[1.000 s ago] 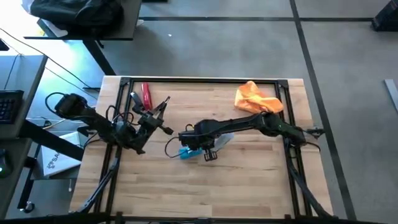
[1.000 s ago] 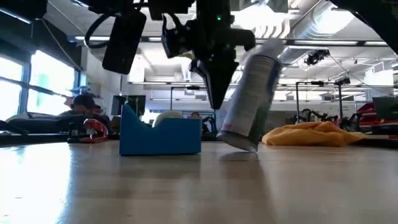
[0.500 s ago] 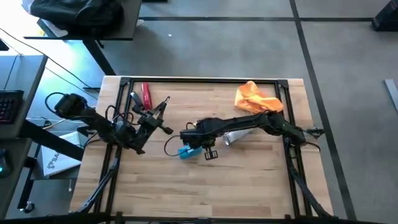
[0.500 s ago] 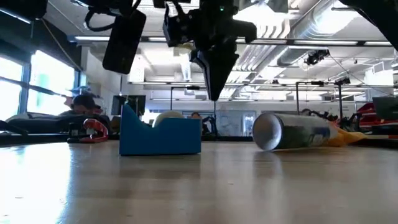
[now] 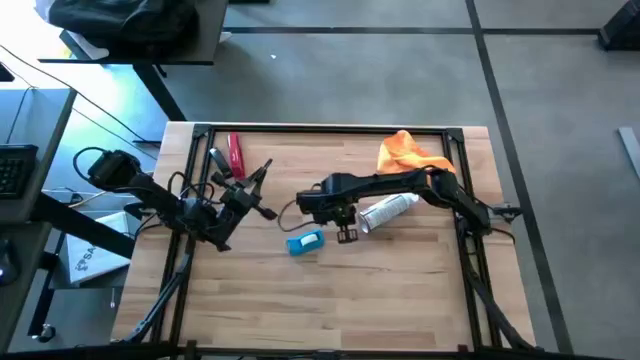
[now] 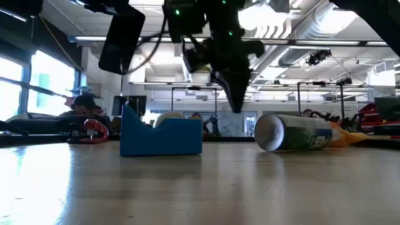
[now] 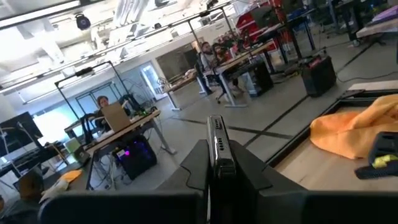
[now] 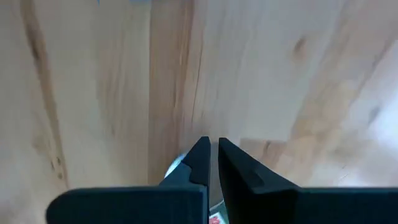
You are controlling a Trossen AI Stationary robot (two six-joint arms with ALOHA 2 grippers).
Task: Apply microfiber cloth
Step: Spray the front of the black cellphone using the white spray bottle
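Since the earlier frames, the right gripper [image 5: 345, 234] has drawn back from the blue tape dispenser [image 5: 305, 241] toward mid-table, and the spray can [image 5: 388, 211], formerly tilted under that gripper, lies on its side on the wood.

Wooden table [image 5: 330, 300]: light butcher-block top edged by a dark frame, carrying all items listed below.

Right arm: reaches from the table's right edge across to the centre. Its gripper hangs above the bare wood between the tape dispenser and the spray can, touching neither. In the right wrist view the two dark fingers [image 8: 200, 160] stand nearly together, only a thin slit between them, and grasp nothing.

Left arm: waits over the table's left side, its gripper [image 5: 262, 168] raised and aimed toward the far edge. In the left wrist view its fingers [image 7: 216, 149] are closed on a thin, shiny black object.

Microfiber cloth [image 5: 410, 157]: bright orange and crumpled, lying near the far right corner of the table. It is well apart from the right gripper's fingers, beyond the spray can, and farther still from the left gripper. In the low view only an orange edge [image 6: 347, 136] shows behind the can.

Spray can: white with a printed label, lying just beside the right gripper.

Tape dispenser: blue, near the table's centre.

Red-handled tool [image 5: 235, 152]: near the far left edge.
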